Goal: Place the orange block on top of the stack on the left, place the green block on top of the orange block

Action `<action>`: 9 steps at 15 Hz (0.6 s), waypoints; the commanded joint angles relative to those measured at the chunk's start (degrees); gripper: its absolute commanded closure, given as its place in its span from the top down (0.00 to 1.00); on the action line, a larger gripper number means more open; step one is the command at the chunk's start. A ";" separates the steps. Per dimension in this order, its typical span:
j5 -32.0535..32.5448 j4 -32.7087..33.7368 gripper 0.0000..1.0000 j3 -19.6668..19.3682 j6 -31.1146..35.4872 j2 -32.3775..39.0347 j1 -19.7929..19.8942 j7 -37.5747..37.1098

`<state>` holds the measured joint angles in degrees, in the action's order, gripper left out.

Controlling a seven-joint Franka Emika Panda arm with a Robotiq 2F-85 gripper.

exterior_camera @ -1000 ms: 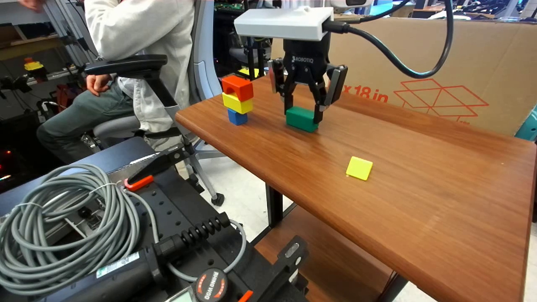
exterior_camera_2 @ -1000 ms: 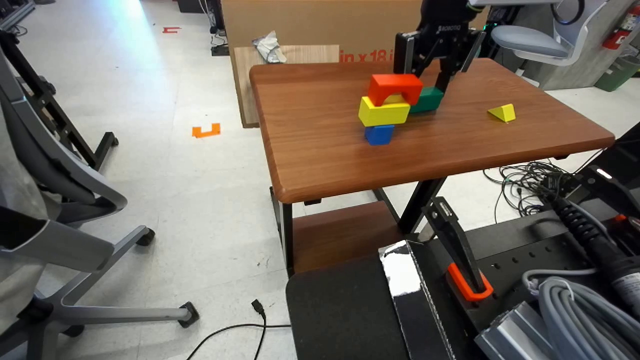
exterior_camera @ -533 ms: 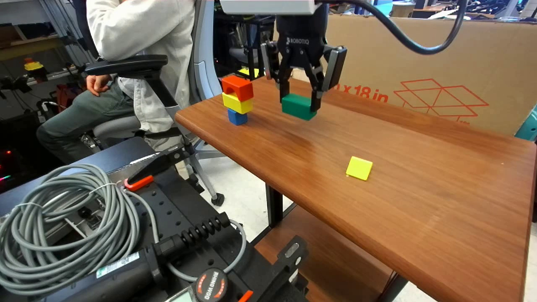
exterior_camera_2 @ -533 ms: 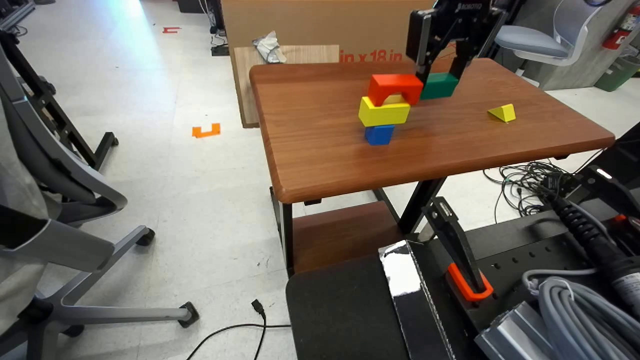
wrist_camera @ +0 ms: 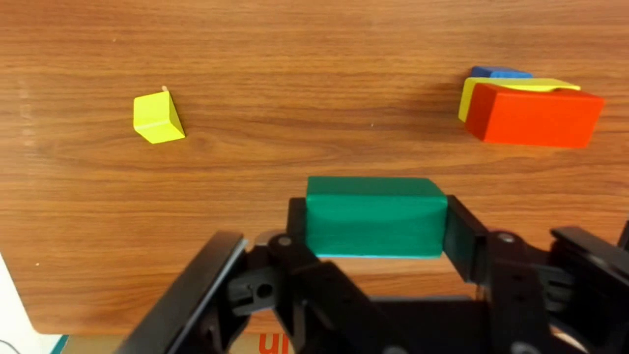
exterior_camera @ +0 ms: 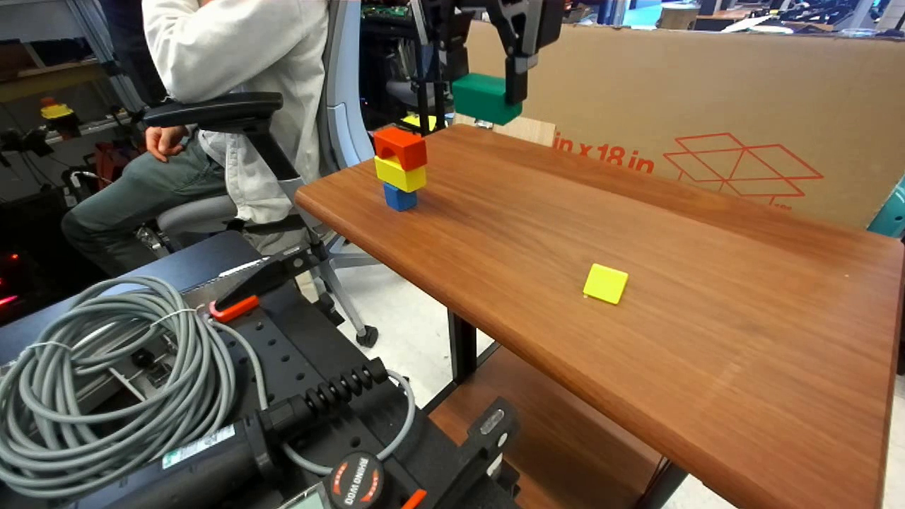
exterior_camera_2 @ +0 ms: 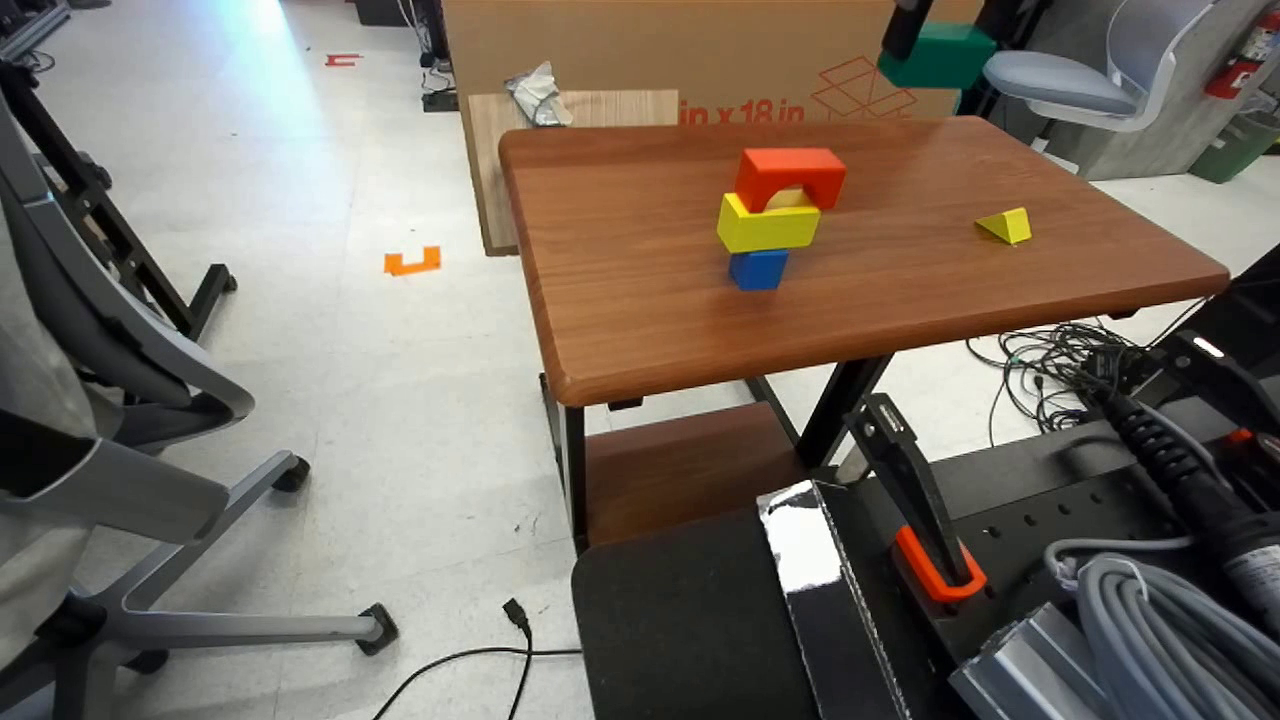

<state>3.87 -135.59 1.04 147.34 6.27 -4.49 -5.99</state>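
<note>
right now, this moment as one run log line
hand: holding green block aloft | orange block: atop stack | pending: green onto orange

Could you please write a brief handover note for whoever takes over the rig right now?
Pincer: shut on the green block, holding it clear above the table.
Stack: blue block on the table, yellow block on that, arched orange block on top.
Done: orange block placed; green block gripped.
Left: green block onto the orange block, then release; perhaps gently, since the yellow block overhangs the blue one.
</note>
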 commanded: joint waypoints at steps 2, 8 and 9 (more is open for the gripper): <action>-1.19 -2.61 0.42 2.17 -1.08 -4.25 -0.93 -2.54; -0.80 -1.62 0.42 4.84 -2.51 -3.59 -2.49 -6.43; -0.49 -1.53 0.42 5.11 -2.71 -3.52 -2.86 -7.42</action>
<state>3.81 -137.28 5.38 146.46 3.67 -6.40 -11.24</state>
